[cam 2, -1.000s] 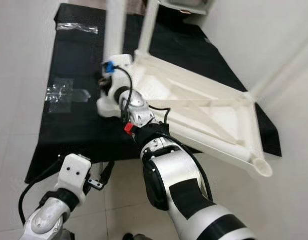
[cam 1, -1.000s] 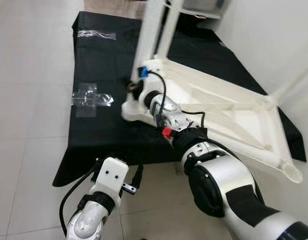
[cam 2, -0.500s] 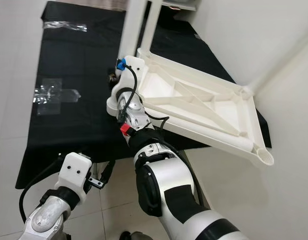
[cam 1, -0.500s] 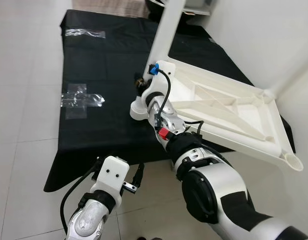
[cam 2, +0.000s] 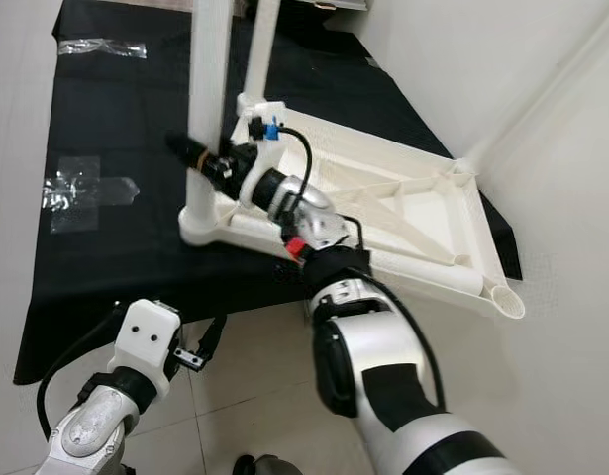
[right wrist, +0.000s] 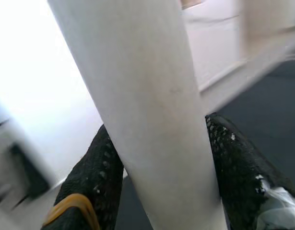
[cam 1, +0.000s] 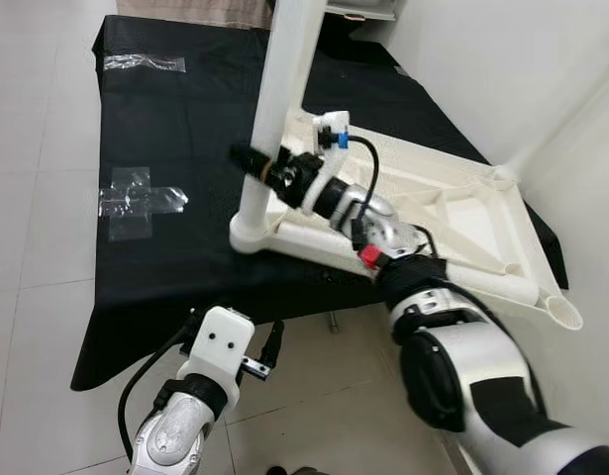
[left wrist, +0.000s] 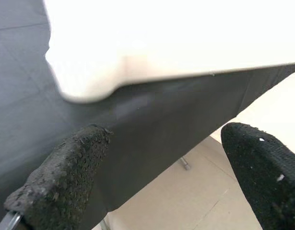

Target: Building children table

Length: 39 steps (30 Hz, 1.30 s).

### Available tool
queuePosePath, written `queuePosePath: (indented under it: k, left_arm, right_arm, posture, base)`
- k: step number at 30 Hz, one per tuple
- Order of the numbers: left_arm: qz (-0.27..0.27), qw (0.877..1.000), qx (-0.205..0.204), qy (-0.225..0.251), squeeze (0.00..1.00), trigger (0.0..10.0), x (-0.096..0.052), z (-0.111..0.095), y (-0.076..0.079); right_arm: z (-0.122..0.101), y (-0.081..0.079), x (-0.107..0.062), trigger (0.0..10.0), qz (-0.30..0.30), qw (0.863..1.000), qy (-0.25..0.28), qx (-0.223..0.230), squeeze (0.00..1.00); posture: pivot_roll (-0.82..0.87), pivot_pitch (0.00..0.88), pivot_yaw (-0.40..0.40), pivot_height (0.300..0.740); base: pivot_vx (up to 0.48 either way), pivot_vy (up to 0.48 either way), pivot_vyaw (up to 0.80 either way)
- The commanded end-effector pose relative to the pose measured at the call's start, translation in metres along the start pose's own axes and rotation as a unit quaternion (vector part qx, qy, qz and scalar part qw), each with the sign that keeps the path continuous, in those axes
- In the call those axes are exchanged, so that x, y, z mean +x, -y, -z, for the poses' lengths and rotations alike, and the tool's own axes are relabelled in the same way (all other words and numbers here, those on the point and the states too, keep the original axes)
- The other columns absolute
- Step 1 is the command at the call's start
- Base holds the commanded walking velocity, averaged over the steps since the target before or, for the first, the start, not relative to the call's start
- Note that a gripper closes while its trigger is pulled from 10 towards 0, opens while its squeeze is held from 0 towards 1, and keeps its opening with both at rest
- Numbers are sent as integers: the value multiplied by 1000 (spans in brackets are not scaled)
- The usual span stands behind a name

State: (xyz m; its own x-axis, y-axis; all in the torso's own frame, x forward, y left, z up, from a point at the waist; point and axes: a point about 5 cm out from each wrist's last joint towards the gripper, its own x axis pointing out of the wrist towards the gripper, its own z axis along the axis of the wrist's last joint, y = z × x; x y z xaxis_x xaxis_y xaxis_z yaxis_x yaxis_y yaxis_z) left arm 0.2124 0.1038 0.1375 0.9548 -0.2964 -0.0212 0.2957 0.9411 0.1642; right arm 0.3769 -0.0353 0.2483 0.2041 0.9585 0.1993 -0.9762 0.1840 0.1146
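A white children's table lies upside down, its ribbed underside (cam 1: 453,213) facing up, on a black cloth (cam 1: 175,129). Its near-left leg (cam 1: 279,99) stands upright in the corner socket (cam 1: 250,233). A second leg (cam 2: 264,45) rises behind it. My right gripper (cam 1: 259,163) is shut on the near-left leg a little above the socket. In the right wrist view, both black fingers (right wrist: 101,177) press the white leg (right wrist: 152,120). My left gripper (cam 1: 269,346) hangs low in front of the cloth's edge. It is open (left wrist: 166,182), with nothing between its fingers (left wrist: 65,177).
A cross of clear tape (cam 1: 136,198) is stuck on the cloth at the left, and another strip (cam 1: 144,63) lies farther back. A white wall (cam 1: 502,69) runs close along the right side. Pale floor tiles (cam 1: 27,327) spread to the left and front.
The camera has shifted. My right gripper has moved from the corner socket onto the leg, its fingers now pointing left. The table's top lies flatter on the cloth. The left arm still hangs.
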Motion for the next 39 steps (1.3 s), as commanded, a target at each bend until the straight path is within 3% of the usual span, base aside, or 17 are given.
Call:
queuePosePath:
  k: [1,6,7,8,9,15,18,20,22,23,26,31,32,33,37,38,39]
  left_arm:
    - [9,1000,-6,-11,0,10000,-1,5,5]
    - [8,1000,-6,-9,0,10000,-2,4,5]
    - [8,1000,-6,-9,0,10000,-2,3,5]
    - [8,1000,-6,-9,0,10000,-2,3,5]
    - [7,1000,-7,-9,0,10000,-2,3,5]
    - [5,1000,-9,-9,0,10000,-2,2,6]
    - [5,1000,-10,-9,0,10000,-2,3,6]
    - [6,1000,-11,-10,0,10000,0,3,5]
    - [7,1000,-12,-10,0,10000,0,3,6]
    - [7,1000,-12,-10,0,10000,0,3,6]
    - [7,1000,-10,-10,0,10000,0,3,7]
    - [7,1000,-9,-10,0,10000,-1,3,7]
    - [7,1000,-9,-10,0,10000,-1,3,7]
    - [7,1000,-9,-9,0,10000,-1,3,7]
    - [7,1000,-9,-10,0,10000,-1,3,7]
    - [7,1000,-10,-11,0,10000,-1,3,6]
    - [7,1000,-10,-11,0,10000,-1,3,6]
  right_arm:
    - [8,-10,7,10000,-70,997,-38,-3,0]
    - [20,-15,14,10000,-111,988,-100,-31,0]
    - [23,-16,16,8078,-115,986,-116,-43,0]
    - [23,-16,16,8078,-115,986,-116,-43,0]
    - [23,-14,29,0,-51,989,-113,-84,0]
    - [3,-4,40,0,90,988,-48,-116,0]
    - [-8,8,37,0,208,972,-15,-105,0]
    - [-13,19,29,0,311,947,4,-81,0]
    - [-13,31,16,0,428,902,20,-49,0]
    - [-13,31,16,0,428,902,20,-49,0]
    - [-7,36,6,0,551,833,50,-5,0]
    - [-1,28,15,0,588,805,72,-5,0]
    - [0,24,22,3412,577,813,80,9,0]
    - [0,20,30,10000,559,824,89,22,0]
    - [-2,13,42,10000,517,850,101,18,0]
    - [-4,8,48,10000,486,867,112,8,1000]
    - [-4,8,48,10000,486,867,112,8,1000]
  posture:
    - [129,147,-229,740]
    - [135,150,-233,740]
    - [135,150,-233,740]
    - [135,150,-233,740]
    - [135,154,-240,740]
    - [136,157,-241,740]
    - [128,158,-242,740]
    - [121,157,-238,740]
    - [119,156,-237,740]
    - [119,156,-237,740]
    - [122,153,-236,740]
    - [127,152,-235,740]
    - [126,152,-237,740]
    - [126,152,-237,740]
    - [125,150,-236,740]
    - [121,149,-236,740]
    - [121,149,-236,740]
  base:
    - [0,0,0]
    - [0,0,0]
    - [0,0,0]
    - [0,0,0]
    - [0,0,0]
    - [0,0,0]
    - [0,0,0]
    - [0,0,0]
    - [0,0,0]
    - [0,0,0]
    - [0,0,0]
    - [0,0,0]
    - [0,0,0]
    - [0,0,0]
    - [0,0,0]
    - [0,0,0]
    - [0,0,0]
